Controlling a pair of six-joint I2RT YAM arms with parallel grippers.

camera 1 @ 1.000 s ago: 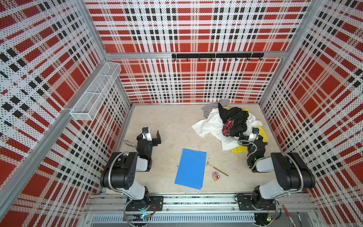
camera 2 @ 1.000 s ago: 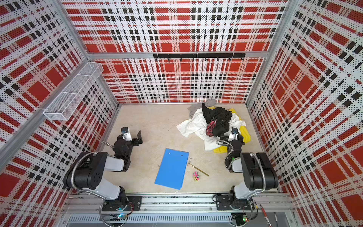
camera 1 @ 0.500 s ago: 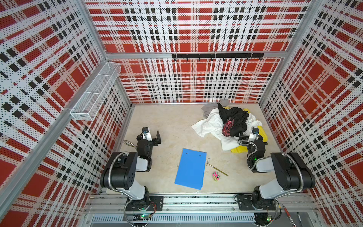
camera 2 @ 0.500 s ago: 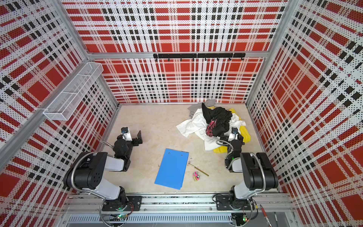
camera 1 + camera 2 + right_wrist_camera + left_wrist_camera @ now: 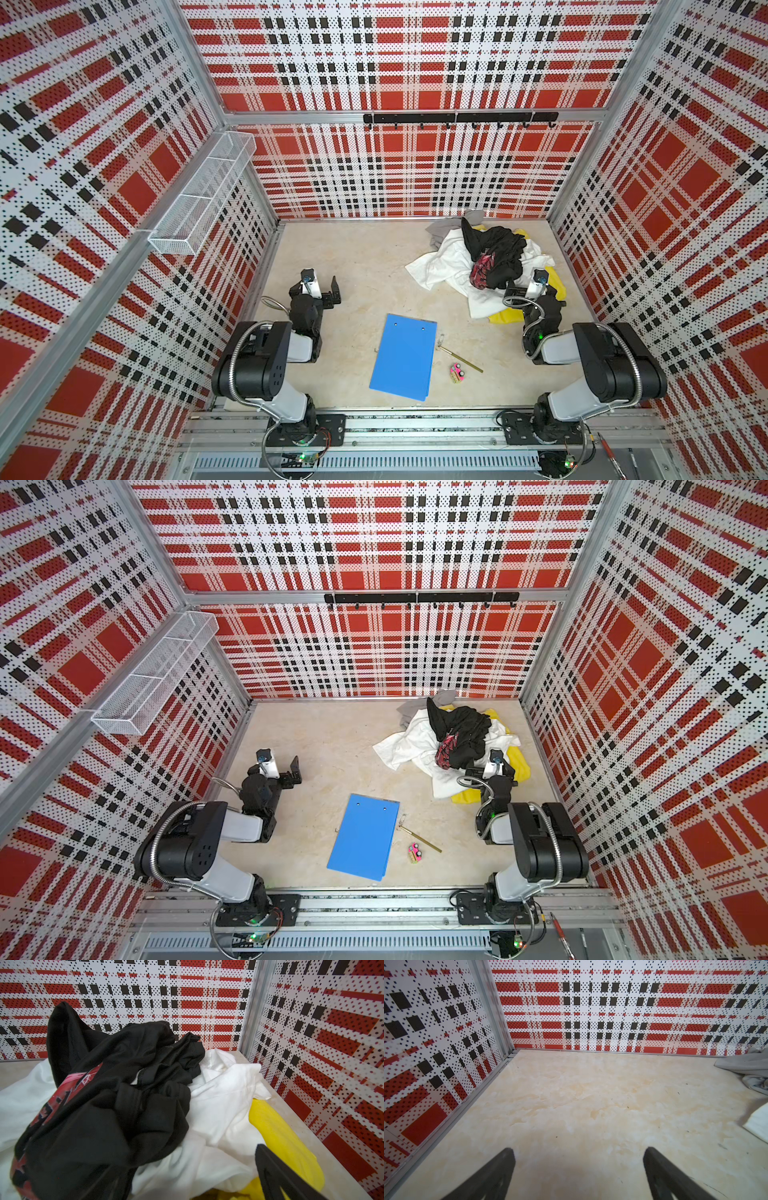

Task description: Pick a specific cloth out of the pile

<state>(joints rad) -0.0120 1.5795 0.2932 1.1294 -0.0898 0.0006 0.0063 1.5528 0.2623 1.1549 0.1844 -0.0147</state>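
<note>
Yellow cloth (image 5: 280, 1136), plain and softly napped, lies under the near edge of the pile (image 5: 494, 253), beneath smooth white shirt (image 5: 218, 1105) folds. The right gripper (image 5: 528, 293) hovers there, jaws wide, nothing seen between them. The left gripper (image 5: 578, 1149) gapes over bare marbled floor (image 5: 571, 1095). Beyond lies a crumpled black garment (image 5: 124, 1115), its red print (image 5: 68, 1086) too creased to read.

Cloth (image 5: 505, 319) under pile (image 5: 494, 249), right of clipboard (image 5: 403, 357)
</note>
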